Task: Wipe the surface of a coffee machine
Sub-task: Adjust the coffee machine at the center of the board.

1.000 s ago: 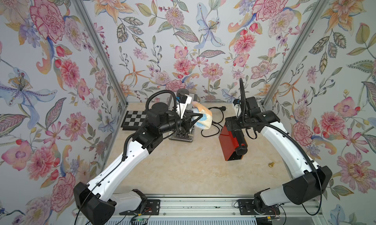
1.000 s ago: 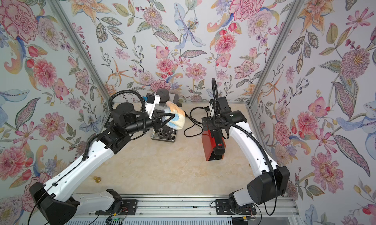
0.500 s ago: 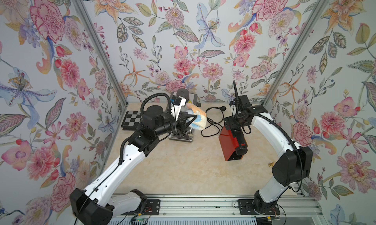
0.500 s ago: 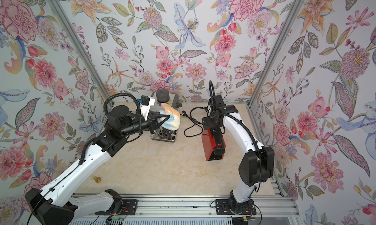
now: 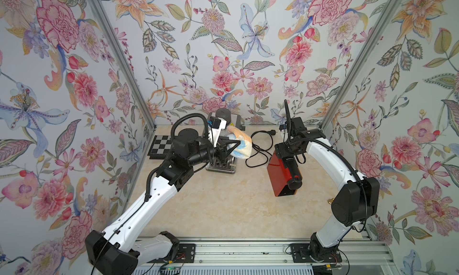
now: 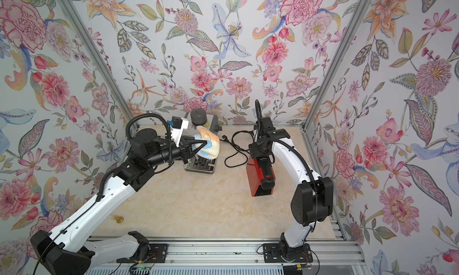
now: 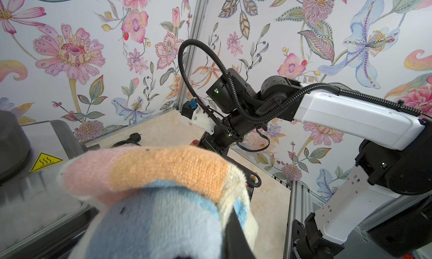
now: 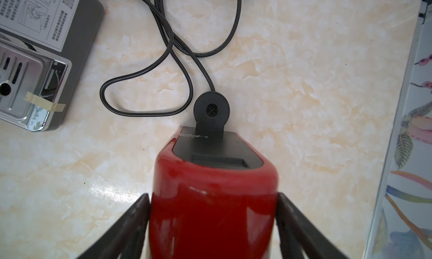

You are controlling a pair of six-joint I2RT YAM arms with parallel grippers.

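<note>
A grey coffee machine (image 5: 221, 165) stands at the back of the table, with its steel drip tray facing forward. My left gripper (image 5: 236, 144) is shut on a pastel striped cloth (image 5: 242, 143), held in the air above and in front of the machine. The cloth (image 7: 168, 171) fills the left wrist view beside the grey top (image 7: 35, 176). A red coffee machine (image 5: 278, 176) stands right of centre. My right gripper (image 8: 214, 197) straddles the red body (image 8: 215, 220), and both fingers touch its sides.
A black power cord (image 5: 258, 149) lies looped on the marble table (image 5: 223, 206) between the two machines. A checkerboard plate (image 5: 160, 147) lies at the back left. A small brass knob (image 5: 330, 200) sits near the right wall. Floral walls close in three sides.
My right gripper has closed from wide open onto the sides of the red machine, and that arm's elbow has swung nearer. The left gripper with the cloth has shifted slightly over the grey machine.
</note>
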